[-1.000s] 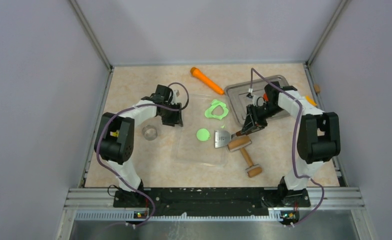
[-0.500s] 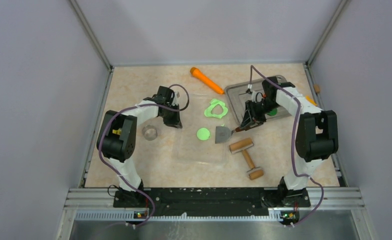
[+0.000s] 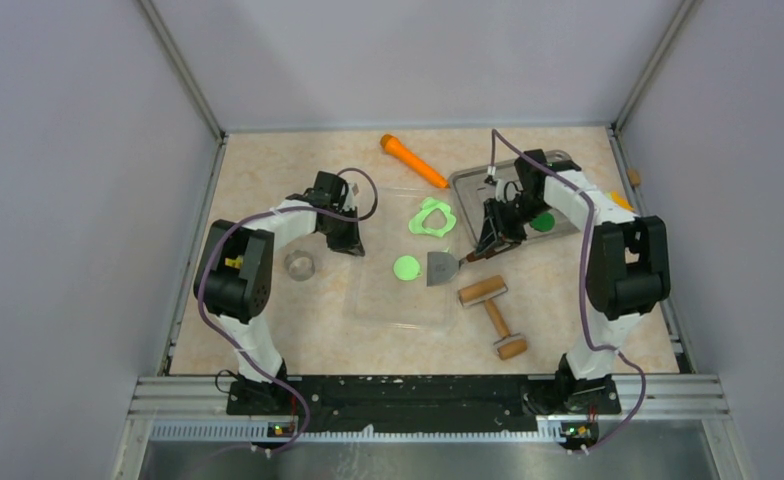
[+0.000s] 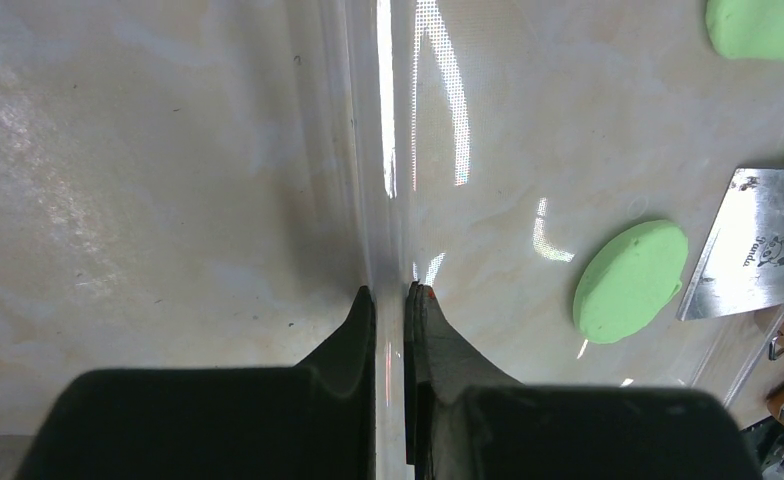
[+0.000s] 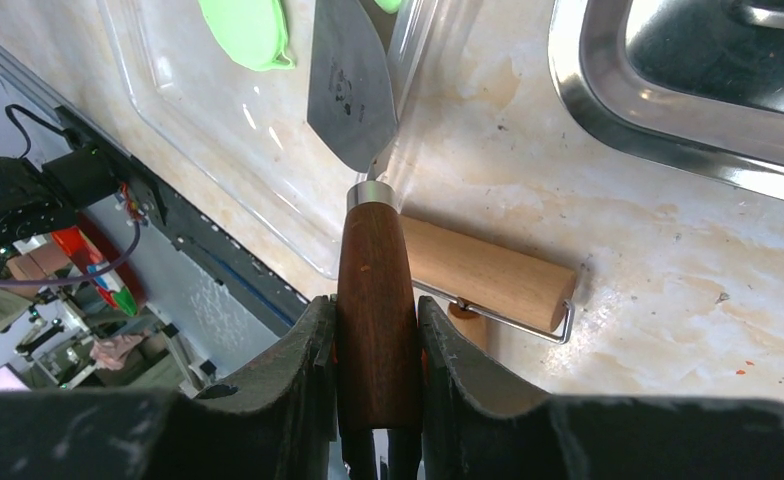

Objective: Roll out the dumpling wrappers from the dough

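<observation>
One dumpling wrapper (image 3: 405,267), a flat lime-green disc, lies on the clear plastic sheet (image 3: 398,305); it also shows in the left wrist view (image 4: 630,280) and the right wrist view (image 5: 248,30). The dough (image 3: 431,218), a thin lime-green sheet with a round hole, lies behind it on the sheet. My right gripper (image 3: 490,243) (image 5: 376,305) is shut on the brown wooden handle of a metal scraper (image 3: 440,268), whose blade (image 5: 348,80) rests just right of the wrapper. My left gripper (image 3: 345,237) (image 4: 390,295) is shut on the sheet's left edge.
A wooden rolling pin (image 3: 488,300) lies right of the sheet, below the scraper. A metal tray (image 3: 468,185) with a darker green disc (image 3: 544,222) stands at the back right. An orange tool (image 3: 413,160) lies at the back. A metal ring (image 3: 299,264) sits left of the sheet.
My right gripper has carried the scraper a little towards the back and left, off the rolling pin's end, until the blade sits beside the wrapper. The left gripper has hardly moved.
</observation>
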Robot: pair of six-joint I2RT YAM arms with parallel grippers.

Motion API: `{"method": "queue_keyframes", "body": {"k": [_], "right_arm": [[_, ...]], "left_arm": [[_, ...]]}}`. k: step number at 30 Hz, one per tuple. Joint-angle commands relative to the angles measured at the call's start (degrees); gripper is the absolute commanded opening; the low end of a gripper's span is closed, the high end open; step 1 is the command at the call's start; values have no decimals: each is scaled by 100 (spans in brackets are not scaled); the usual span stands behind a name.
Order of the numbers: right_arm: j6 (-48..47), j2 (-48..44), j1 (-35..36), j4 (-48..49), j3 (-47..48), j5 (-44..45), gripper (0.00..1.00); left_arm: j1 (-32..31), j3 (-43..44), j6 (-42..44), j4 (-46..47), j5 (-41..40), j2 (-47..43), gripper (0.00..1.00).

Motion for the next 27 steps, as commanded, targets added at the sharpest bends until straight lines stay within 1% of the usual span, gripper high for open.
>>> {"method": "queue_keyframes", "body": {"k": [1, 10, 13, 17, 22, 27], "right_arm": [[-84, 319, 162, 356, 201, 590, 0], [-53, 654, 438, 452, 433, 300, 0], [-145, 789, 436, 499, 502, -21, 0], [-480, 876, 435, 405, 582, -74, 0], [-451, 915, 435, 473, 532, -84, 0], [-432, 1028, 449, 597, 587, -370, 0]], "left_arm": [[-32, -88, 70, 112, -10, 162, 0], [-28, -96, 51, 170, 152, 167, 0], [-28, -116, 51, 225, 279, 165, 0], [-32, -122, 50, 246, 314, 191, 0], [-32, -105, 33, 262, 337, 212, 0], [-37, -106, 31, 271, 341, 214, 0]]}}
